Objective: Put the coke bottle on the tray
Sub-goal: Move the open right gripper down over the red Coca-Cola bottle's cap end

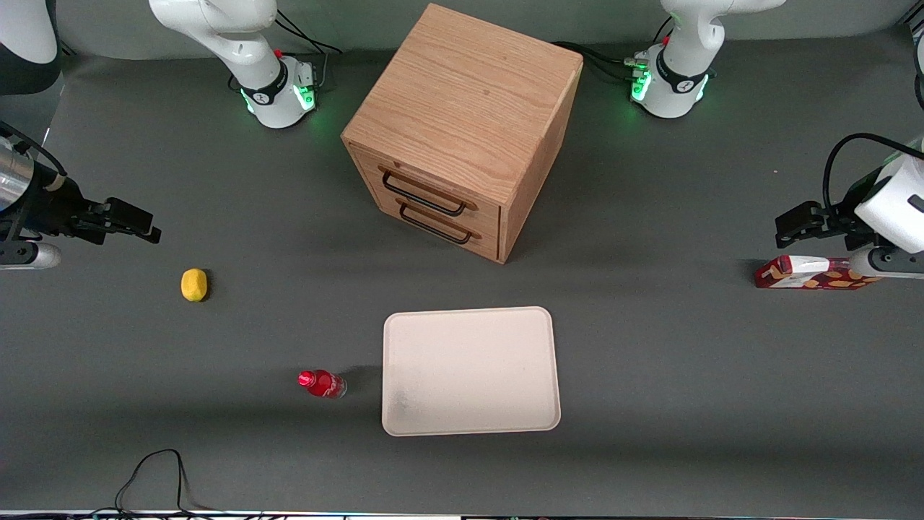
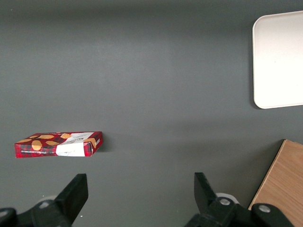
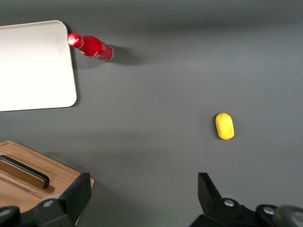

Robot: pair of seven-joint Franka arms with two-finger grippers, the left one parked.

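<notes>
The coke bottle [image 1: 322, 383], small and clear with a red cap and red label, stands on the grey table close beside the tray [image 1: 471, 371], on the working arm's side of it. The tray is cream-white, flat and holds nothing. Both also show in the right wrist view: the bottle [image 3: 91, 47] next to the tray's corner [image 3: 35, 66]. My right gripper [image 1: 137, 222] hovers high at the working arm's end of the table, farther from the front camera than the bottle. It is open [image 3: 142, 191] and holds nothing.
A yellow lemon [image 1: 193, 284] lies between my gripper and the bottle. An oak drawer cabinet [image 1: 462, 130] stands mid-table, farther back than the tray. A red-and-white patterned carton [image 1: 812, 273] lies toward the parked arm's end. A black cable [image 1: 155, 473] loops at the front edge.
</notes>
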